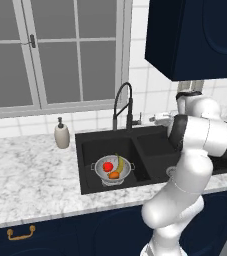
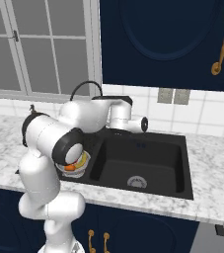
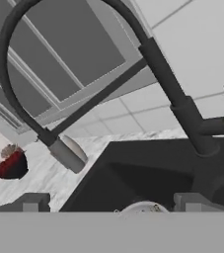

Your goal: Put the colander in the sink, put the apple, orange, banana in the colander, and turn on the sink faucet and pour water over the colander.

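The claw [image 3: 111, 203] stands released, its two dark tips [image 3: 30, 201] spread wide with nothing between them, and it looks along the sink faucet [image 3: 170, 91] from close by. In the hand view the black gooseneck arcs over the top of the picture and comes down to its grey spout end, while the small side lever juts out at the right edge. In the left base view the hand sits behind the arm's upper links, just right of the faucet [image 1: 123, 106] at the back rim of the sink [image 1: 150, 137].

The sink is a matte black double basin set into the marbled desk [image 1: 30, 175]. The colander [image 1: 113, 171] rests in the left basin — a shiny silver bowl with small silver handles. Inside it lie the apple [image 1: 108, 166] at the left, the banana [image 1: 120, 163] curving along the right, and the orange [image 1: 114, 175] at the front, all close together. In the right base view the right basin shows its round silver drain [image 2: 137, 182].

A beige soap dispenser [image 1: 62, 134] stands on the desk left of the sink — well apart from the colander.
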